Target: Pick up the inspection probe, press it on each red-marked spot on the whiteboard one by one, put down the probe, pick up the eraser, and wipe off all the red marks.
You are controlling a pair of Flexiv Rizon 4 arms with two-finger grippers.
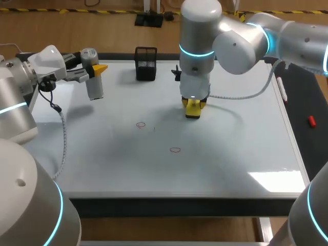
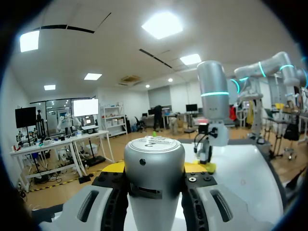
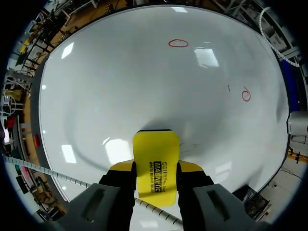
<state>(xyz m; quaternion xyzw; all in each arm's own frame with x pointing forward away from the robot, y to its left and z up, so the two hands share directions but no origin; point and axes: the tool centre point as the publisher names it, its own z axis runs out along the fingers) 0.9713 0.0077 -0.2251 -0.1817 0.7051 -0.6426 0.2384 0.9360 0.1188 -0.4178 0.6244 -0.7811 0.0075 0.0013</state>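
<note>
My left gripper (image 1: 95,70) is shut on the grey cylindrical probe (image 1: 93,77), held upright over the far left corner of the whiteboard (image 1: 230,154). In the left wrist view the probe (image 2: 154,178) fills the gap between the fingers of this gripper (image 2: 154,168). At the board's far middle, my right gripper (image 1: 193,105) is shut on the yellow eraser (image 1: 193,109), which is at the board's surface. The eraser (image 3: 156,163) sits between the yellow tips of the right gripper (image 3: 156,168). Two red circles remain: one (image 1: 141,124) (image 3: 246,95) left of centre, the other (image 1: 175,150) (image 3: 178,43) nearer the front.
A black mesh basket (image 1: 146,63) stands at the board's far edge, between the two grippers. A white pen (image 1: 281,87) lies along the right edge, and a small red object (image 1: 311,121) lies on the dark table beyond it.
</note>
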